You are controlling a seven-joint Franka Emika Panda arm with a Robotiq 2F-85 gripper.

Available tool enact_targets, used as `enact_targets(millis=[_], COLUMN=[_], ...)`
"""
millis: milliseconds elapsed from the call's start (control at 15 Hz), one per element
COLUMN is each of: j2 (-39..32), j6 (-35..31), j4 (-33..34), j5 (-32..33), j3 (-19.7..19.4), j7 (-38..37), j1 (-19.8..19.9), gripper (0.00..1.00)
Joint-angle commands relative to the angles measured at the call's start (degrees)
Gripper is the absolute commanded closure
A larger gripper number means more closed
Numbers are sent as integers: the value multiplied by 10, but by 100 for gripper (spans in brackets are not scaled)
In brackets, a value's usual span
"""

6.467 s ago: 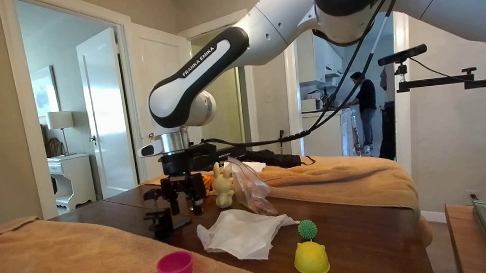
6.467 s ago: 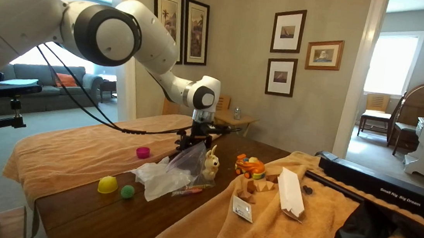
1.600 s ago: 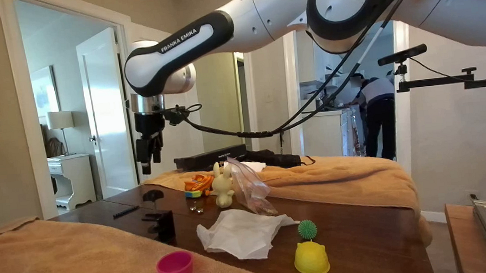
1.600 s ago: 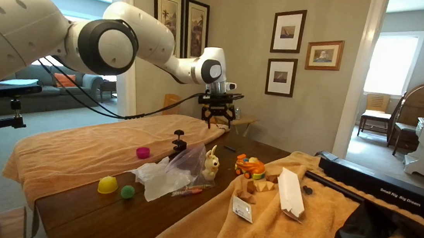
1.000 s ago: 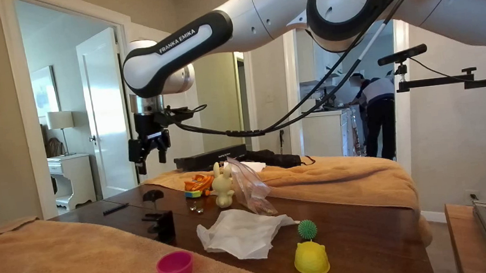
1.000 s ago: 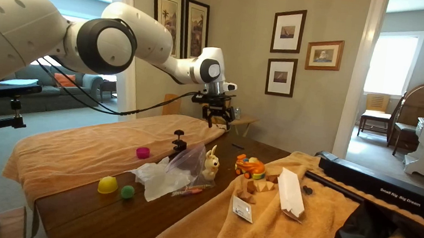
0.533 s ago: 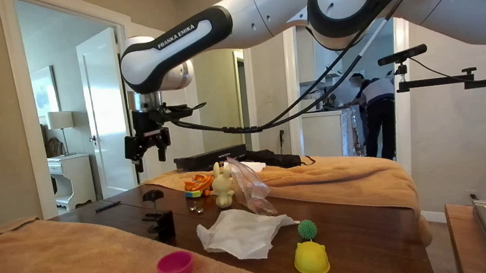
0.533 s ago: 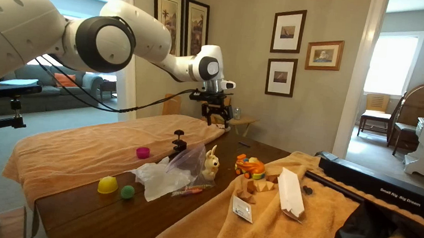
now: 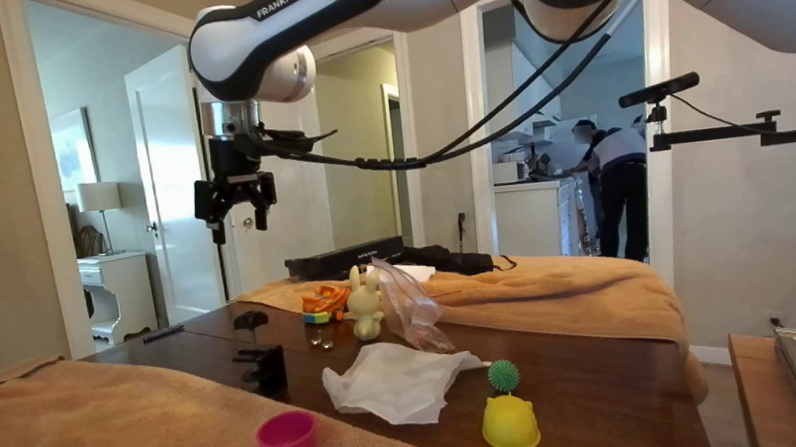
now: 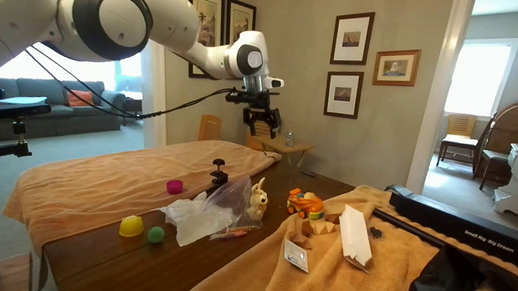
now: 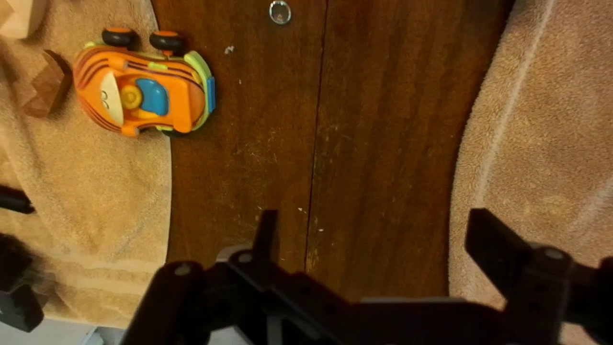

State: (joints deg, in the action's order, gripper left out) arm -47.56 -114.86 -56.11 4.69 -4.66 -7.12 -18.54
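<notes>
Has raised the gripper clearly within the last half second, up to a place well apart from the table. Keeps the fingers spread very wide, with nothing at all between them. Shows also, in both exterior views, a new position for the slim black stick (perhaps a pen, but too small to be certain): now lying on the table near its far edge, farther from the black clamp than one second ago. Cannot be found in the wrist view. Judging by this, probably rolling alone, without any contact, and at some risk of falling down. Means, for the work in hand, no hold on it at present and a longer way down to reach it.
</notes>
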Motion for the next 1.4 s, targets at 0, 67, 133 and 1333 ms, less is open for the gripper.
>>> enact_targets(millis=[0,67,133,1333], j2=[70,83,94,243], j6=[13,14,14,5], j4=[-89,-105,-118,-316], j5=[2,0,-1,-20], j3=[-18,-21,-22,81], j7=[-69,-85,-99,-62], j1=[-11,-12,-12,47], gripper=[0,0,0,0])
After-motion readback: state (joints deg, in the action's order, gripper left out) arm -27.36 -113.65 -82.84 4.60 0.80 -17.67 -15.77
